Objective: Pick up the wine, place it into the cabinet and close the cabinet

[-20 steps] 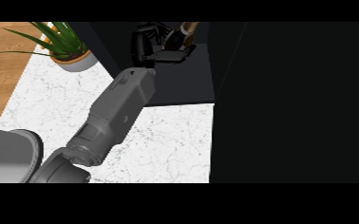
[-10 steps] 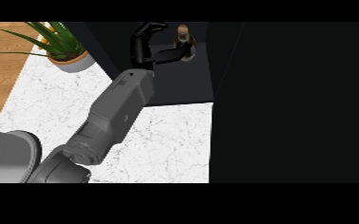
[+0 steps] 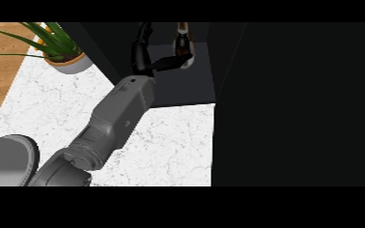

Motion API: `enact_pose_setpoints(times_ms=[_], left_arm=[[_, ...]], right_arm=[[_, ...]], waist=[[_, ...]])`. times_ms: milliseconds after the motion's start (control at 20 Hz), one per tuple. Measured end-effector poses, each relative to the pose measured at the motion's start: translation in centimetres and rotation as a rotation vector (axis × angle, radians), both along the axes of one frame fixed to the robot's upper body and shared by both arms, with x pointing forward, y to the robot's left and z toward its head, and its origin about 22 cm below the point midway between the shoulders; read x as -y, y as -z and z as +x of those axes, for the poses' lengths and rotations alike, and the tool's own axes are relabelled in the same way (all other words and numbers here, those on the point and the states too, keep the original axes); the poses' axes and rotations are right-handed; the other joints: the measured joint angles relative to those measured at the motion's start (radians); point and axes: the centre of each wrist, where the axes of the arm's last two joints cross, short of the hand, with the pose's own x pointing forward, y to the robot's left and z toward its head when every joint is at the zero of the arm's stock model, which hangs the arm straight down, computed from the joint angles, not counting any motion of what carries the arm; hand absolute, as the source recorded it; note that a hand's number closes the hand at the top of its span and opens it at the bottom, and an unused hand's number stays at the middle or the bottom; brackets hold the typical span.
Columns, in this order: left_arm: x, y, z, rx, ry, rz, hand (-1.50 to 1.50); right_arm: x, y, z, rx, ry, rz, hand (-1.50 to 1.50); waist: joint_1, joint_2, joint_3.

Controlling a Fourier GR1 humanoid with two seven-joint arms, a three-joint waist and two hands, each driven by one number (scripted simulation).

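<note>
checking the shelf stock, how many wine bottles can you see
1: the wine bottle stands upright inside the open cabinet, beside the left hand. The dark cabinet door at right may hide others.

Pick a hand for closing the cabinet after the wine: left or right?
Left, probably. The left hand is the only one in view; it is inside the cabinet, fingers straight, beside the upright wine. The right hand is not in view, so its reach can't be judged.
</note>
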Motion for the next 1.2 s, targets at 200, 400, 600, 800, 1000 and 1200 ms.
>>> enact_pose_setpoints(times_ms=[200,400,600,800,1000,1200], left_arm=[[-0.1,0.36,-0.17,-0.002,-0.008,0.023,-1.5],[-0.08,0.44,-0.23,0.023,-0.009,0.006,-1.5],[-0.13,0.42,-0.22,0.035,-0.001,-0.011,-1.5],[-0.2,0.52,-0.27,0.058,0.03,-0.015,-1.5],[-0.16,0.52,-0.29,0.081,0.062,-0.022,-1.5],[-0.21,0.71,-0.37,0.087,0.086,-0.016,-1.5]], right_arm=[[0.17,0.11,0.04,0.009,0.002,-0.006,-1.5],[0.18,0.09,0.03,0.008,0.004,-0.006,-1.5],[0.08,0.12,0.05,0.013,-0.002,-0.003,-1.5],[-0.07,-0.03,0.1,0.014,-0.009,-0.002,-1.5],[0.06,0.24,0.01,0.005,-0.005,-0.005,-1.5],[-0.16,0.24,-0.02,0.003,-0.016,-0.004,-1.5]], waist=[[-0.001,0.001,0.0],[0.0,0.001,0.0],[-0.002,0.001,0.001],[-0.002,0.001,0.002],[-0.001,0.001,0.001],[-0.002,-0.001,0.001]])
